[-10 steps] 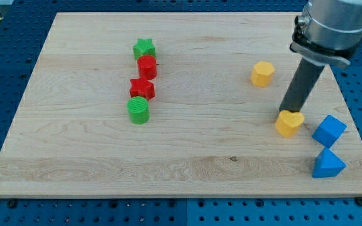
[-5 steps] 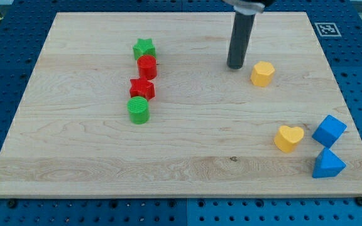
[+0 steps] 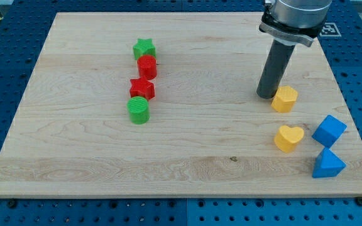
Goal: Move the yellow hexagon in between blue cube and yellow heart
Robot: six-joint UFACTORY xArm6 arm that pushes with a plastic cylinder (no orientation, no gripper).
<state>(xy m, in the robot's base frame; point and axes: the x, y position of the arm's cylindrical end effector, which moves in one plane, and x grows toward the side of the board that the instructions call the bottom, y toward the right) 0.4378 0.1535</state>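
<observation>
The yellow hexagon (image 3: 285,99) lies at the view's right, above the yellow heart (image 3: 288,138). The blue cube (image 3: 329,131) sits right of the heart, close to the board's right edge. My tip (image 3: 266,96) rests on the board just left of the hexagon, touching or nearly touching its left side. The dark rod rises from it toward the view's top.
A blue triangular block (image 3: 327,164) lies below the blue cube. At the view's left centre, a column of blocks runs down: green star (image 3: 144,48), red cylinder (image 3: 147,66), red star (image 3: 142,88), green cylinder (image 3: 139,109). The wooden board (image 3: 74,157) sits on a blue pegboard.
My tip went from beside the heart up to the hexagon's left, then down and right. The hexagon has slid down and right, closer to the heart.
</observation>
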